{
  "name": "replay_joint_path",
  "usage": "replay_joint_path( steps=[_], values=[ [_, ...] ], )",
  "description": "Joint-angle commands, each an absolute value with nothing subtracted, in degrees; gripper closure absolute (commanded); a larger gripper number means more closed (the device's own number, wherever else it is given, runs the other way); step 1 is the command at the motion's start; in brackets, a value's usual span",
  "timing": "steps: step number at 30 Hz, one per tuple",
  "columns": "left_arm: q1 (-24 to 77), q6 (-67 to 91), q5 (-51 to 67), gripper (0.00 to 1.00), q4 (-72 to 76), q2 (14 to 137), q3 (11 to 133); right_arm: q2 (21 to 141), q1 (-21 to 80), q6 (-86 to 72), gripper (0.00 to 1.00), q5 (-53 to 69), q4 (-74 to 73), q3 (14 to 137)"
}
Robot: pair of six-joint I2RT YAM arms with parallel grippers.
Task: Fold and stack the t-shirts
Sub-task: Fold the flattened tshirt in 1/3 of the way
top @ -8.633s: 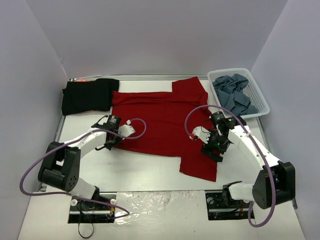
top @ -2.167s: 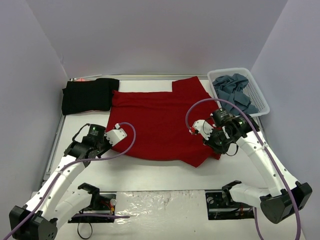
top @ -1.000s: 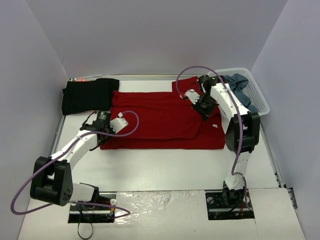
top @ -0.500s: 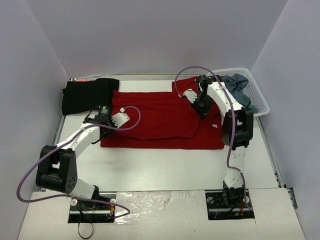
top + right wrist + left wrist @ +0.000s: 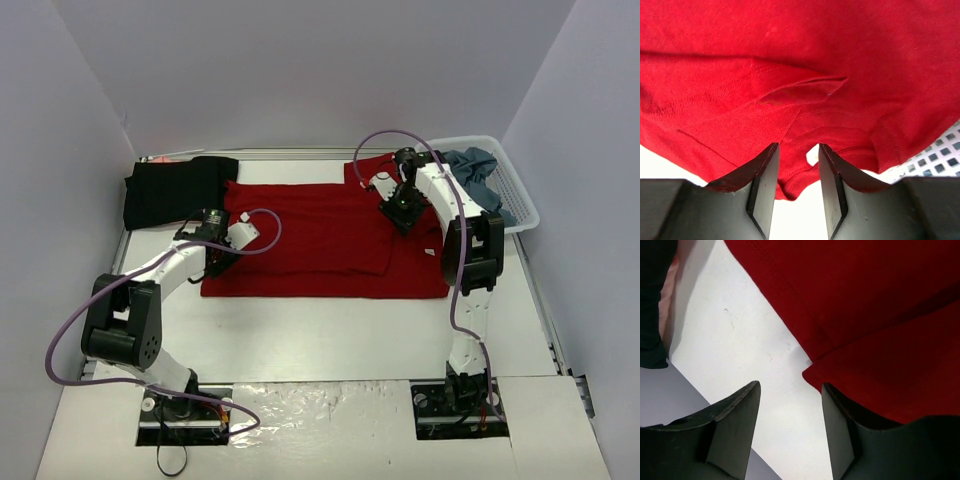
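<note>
The dark red t-shirt point(image 5: 330, 240) lies flat on the white table, folded over on itself, with one sleeve at the back. My left gripper point(image 5: 213, 262) is at its left edge. In the left wrist view it point(image 5: 790, 390) is open over bare table, one finger above the shirt's point(image 5: 865, 300) folded corner. My right gripper point(image 5: 400, 214) hovers over the shirt's right part near the collar. In the right wrist view it point(image 5: 799, 150) is open with red cloth point(image 5: 790, 50) beneath it, nothing pinched. A folded black t-shirt point(image 5: 175, 190) lies at the back left. Slate blue-grey t-shirts point(image 5: 470, 178) sit in the basket.
The white lattice basket point(image 5: 520, 205) stands at the back right, and its lattice point(image 5: 940, 155) shows just beyond the red shirt. Grey walls close in the table point(image 5: 320, 340) on three sides. The black t-shirt point(image 5: 652, 300) is close to my left gripper.
Both grippers have opened and let go of the dark red t-shirt, which now rests flat. The left gripper has shifted slightly toward the back; the right has barely moved.
</note>
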State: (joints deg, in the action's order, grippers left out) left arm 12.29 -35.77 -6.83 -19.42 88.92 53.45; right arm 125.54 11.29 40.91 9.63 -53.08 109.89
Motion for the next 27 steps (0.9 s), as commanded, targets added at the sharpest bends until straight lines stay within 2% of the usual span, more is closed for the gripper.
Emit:
replay_joint_path(
  steps=[1, 6, 14, 18, 27],
  values=[
    [11.9, -34.3, -9.7, 0.49, -18.3, 87.5, 56.6, 124.5, 10.7, 38.4, 0.66, 9.0, -51.4, 111.2],
    [12.0, -33.3, -9.5, 0.48, -20.0, 84.2, 57.3, 119.4, 10.8, 38.6, 0.63, 11.1, -51.2, 107.7],
    [11.9, -29.5, -6.9, 0.47, -22.1, 79.9, 57.4, 109.6, 11.7, 40.6, 0.63, 14.1, -51.2, 92.0],
    [11.8, -28.2, -5.2, 0.47, -22.9, 78.9, 56.6, 107.3, 13.4, 41.2, 0.58, 16.1, -50.5, 87.0],
    [11.8, -27.0, -4.8, 0.47, -23.3, 80.0, 56.5, 107.6, 22.2, 40.2, 0.58, 17.2, -49.3, 84.5]
  ],
)
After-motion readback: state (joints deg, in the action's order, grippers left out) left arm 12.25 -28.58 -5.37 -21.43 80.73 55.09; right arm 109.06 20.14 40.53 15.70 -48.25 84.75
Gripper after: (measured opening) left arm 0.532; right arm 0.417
